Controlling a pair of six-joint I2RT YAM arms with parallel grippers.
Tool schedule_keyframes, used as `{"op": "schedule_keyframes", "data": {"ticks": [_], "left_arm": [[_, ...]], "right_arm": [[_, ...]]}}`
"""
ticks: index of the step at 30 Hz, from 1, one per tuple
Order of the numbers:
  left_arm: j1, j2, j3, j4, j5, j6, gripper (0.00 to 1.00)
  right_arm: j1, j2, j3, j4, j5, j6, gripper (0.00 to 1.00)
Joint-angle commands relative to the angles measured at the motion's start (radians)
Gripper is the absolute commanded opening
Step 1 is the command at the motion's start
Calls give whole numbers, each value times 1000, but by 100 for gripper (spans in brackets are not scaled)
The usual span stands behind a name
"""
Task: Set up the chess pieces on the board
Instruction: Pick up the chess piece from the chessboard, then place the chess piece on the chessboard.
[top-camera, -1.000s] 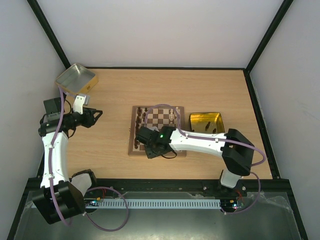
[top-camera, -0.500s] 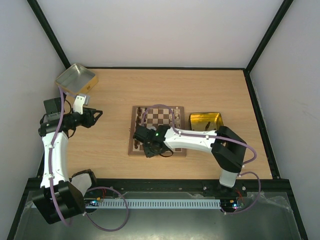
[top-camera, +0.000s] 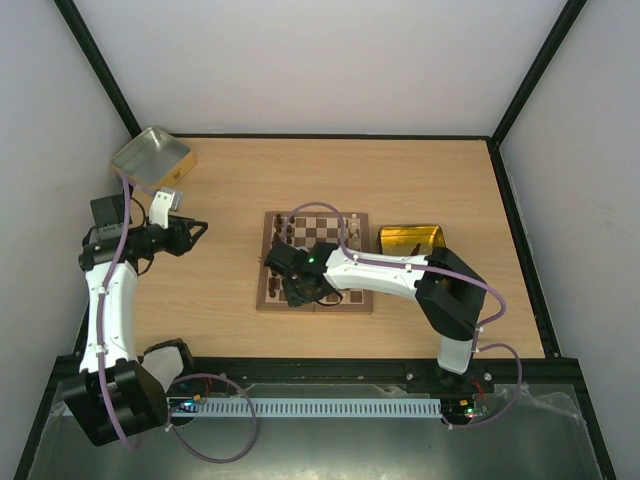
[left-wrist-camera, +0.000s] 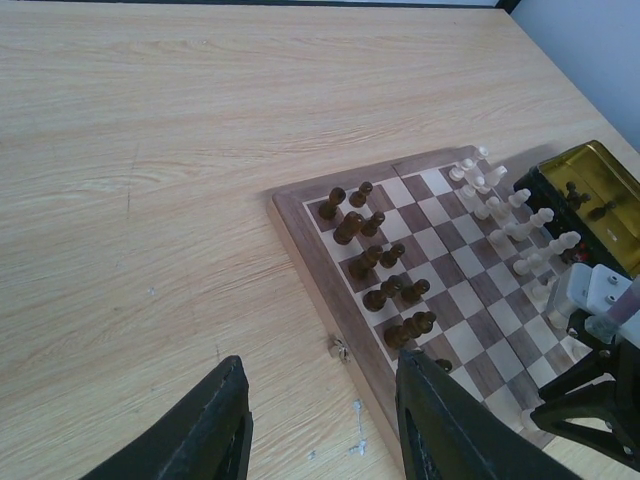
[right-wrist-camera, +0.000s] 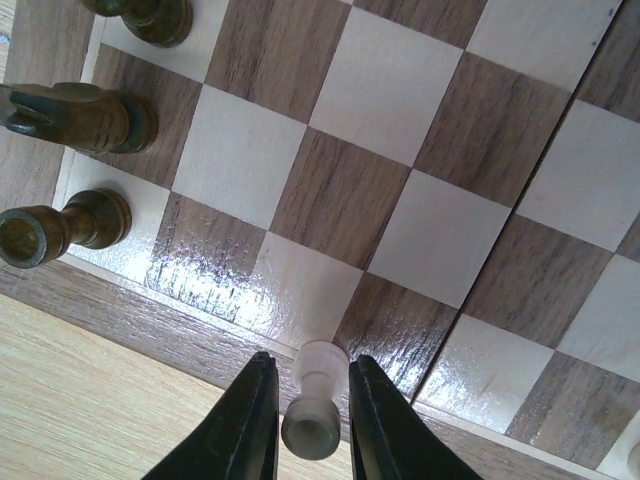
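As our right gripper (right-wrist-camera: 312, 372), closing on a pale pawn (right-wrist-camera: 313, 405), holds still over the board's near edge, placement looms; left gripper (left-wrist-camera: 320, 390) gapes empty

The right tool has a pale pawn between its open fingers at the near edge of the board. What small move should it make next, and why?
Probably close the fingers on the pale pawn first, then carry it to the right along the board, toward the other pale pieces. The right tool has its fingers open around it at the near rim, only a few squares from the dark pieces, while the pale ones stand on the opposite side.
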Motion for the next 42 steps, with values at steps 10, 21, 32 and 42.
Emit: {"op": "schedule_keyframes", "data": {"ticks": [10,21,32,42], "left_arm": [[-6,-7,-1,-23,28,17,41],[-6,-7,-1,-21,27,15,41],[-7,-15,-1,-22,27,15,41],[-9,-13,-1,-22,26,15,41]], "right_arm": [[-4,0,-31,9,-16,5,16],[-4,-39,-49,-10,27,19,4],[-12,-253,-107,-121,121,65,3],[-83,-423,-296,-122,138,101,3]]}}
